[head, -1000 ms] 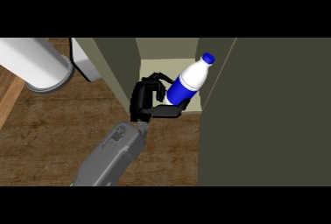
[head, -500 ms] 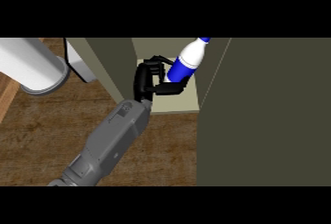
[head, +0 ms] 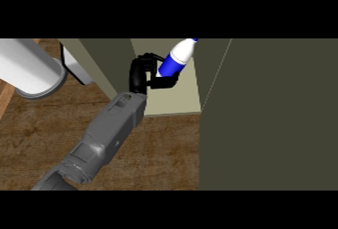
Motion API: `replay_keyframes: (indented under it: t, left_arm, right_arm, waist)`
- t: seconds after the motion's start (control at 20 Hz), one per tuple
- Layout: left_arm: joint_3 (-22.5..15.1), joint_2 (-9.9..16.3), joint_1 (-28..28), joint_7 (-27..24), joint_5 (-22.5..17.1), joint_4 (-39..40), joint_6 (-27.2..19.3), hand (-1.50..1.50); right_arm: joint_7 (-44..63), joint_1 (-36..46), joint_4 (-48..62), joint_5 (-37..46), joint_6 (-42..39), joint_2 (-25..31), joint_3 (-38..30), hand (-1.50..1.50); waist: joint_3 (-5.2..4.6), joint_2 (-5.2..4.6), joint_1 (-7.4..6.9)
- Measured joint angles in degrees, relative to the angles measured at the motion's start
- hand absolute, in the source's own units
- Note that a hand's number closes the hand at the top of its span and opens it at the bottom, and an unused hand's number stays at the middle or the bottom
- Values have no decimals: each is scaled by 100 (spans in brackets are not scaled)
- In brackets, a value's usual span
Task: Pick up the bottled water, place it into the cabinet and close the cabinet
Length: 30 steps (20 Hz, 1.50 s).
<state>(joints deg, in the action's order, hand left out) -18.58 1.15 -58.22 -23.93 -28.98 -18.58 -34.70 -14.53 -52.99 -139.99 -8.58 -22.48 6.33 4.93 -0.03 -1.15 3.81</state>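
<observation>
Bottled water point(head: 177, 60): tilted, cap end toward the top right, over the cabinet's pale shelf point(head: 179, 96).
Hand point(head: 146, 71): fingers curled round the bottle's lower part.
Room: narrow opening between the cabinet's left wall point(head: 109, 60) and its dark door point(head: 271, 116).
Cut off: bottle cap at the top edge.
Left: white cylinder point(head: 26, 67).

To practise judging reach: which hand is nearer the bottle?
Left. The left hand is curled round the bottle at the open cabinet; the right hand is out of view.
</observation>
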Motion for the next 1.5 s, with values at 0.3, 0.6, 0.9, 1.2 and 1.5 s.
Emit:
replay_keyframes:
  t: [0.3,0.6,0.9,1.2,1.5]
  left_arm:
    - [436,60,-277,-322,-144,548,-133,150]
    - [380,100,-597,-539,97,1025,-503,-150]
    - [351,187,-848,-624,240,1318,-633,-150]
    - [470,187,-987,-797,185,1234,-167,-150]
    - [775,153,-1016,-1278,-55,876,580,-150]
  right_arm:
    - [-80,29,39,-48,-90,-6,-54,-150]
    - [-102,20,96,-74,-183,4,-33,-150]
    - [-87,122,156,-95,-220,-10,16,-150]
    - [-150,68,192,-157,-348,46,-56,-150]
    - [-149,37,174,-209,-409,68,-68,-150]
  waist:
    - [-4,-44,87]
    - [-4,-67,149]
    - [-6,-103,180]
    - [-8,-94,197]
    - [-9,-48,89]
